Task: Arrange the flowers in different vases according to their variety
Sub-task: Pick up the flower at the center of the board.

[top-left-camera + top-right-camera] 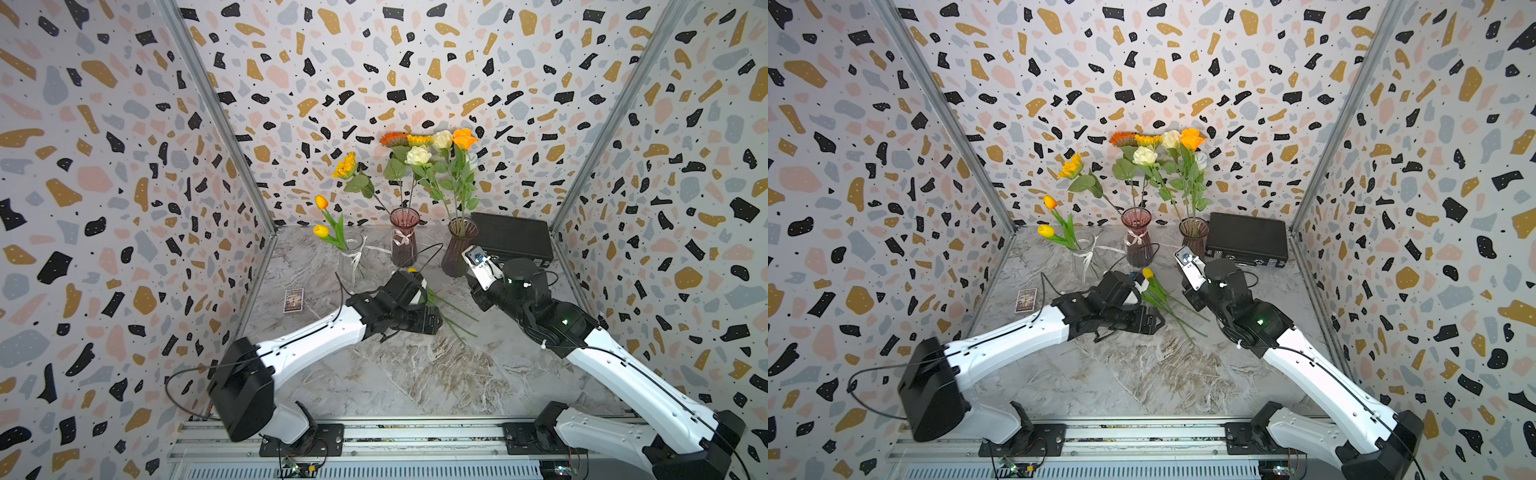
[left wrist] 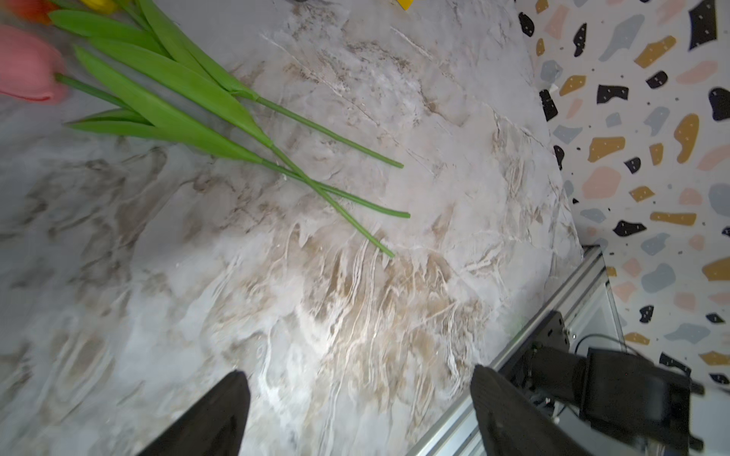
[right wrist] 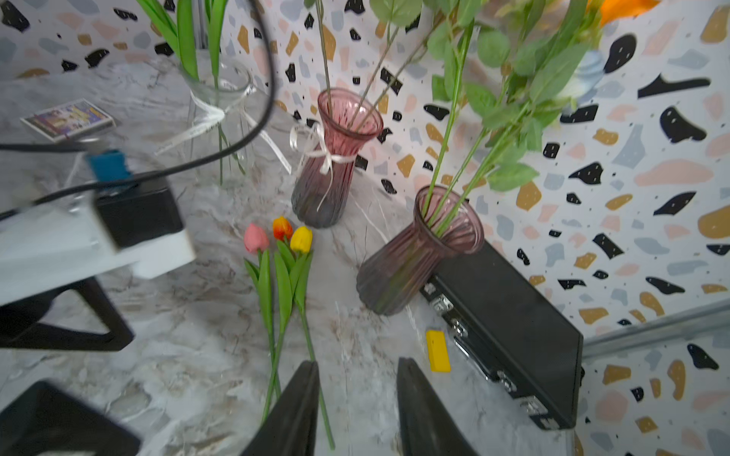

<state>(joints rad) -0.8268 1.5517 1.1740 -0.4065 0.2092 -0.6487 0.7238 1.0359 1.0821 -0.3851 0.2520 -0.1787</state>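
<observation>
holding tulips [image 1: 321,202]: clear vase [image 1: 351,259] | sunflowers [image 1: 345,165]: bow vase [image 1: 404,243] | roses [image 1: 418,155]: plain vase [image 1: 459,249] | hands [image 2: 358,373] [image 3: 356,361] apart

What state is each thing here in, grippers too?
Clear glass string-tied vase: upright, two yellow tulips.
Ribbed pink bow vase: upright, sunflowers.
Ribbed pink plain vase: upright, roses.
Three loose tulips: lying on table.
Black case: closed.
Left gripper: open, empty.
Right gripper: closing, empty.

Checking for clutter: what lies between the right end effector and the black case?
A small yellow block, flat on the marble beside the black case; the right wrist view shows it.
</observation>
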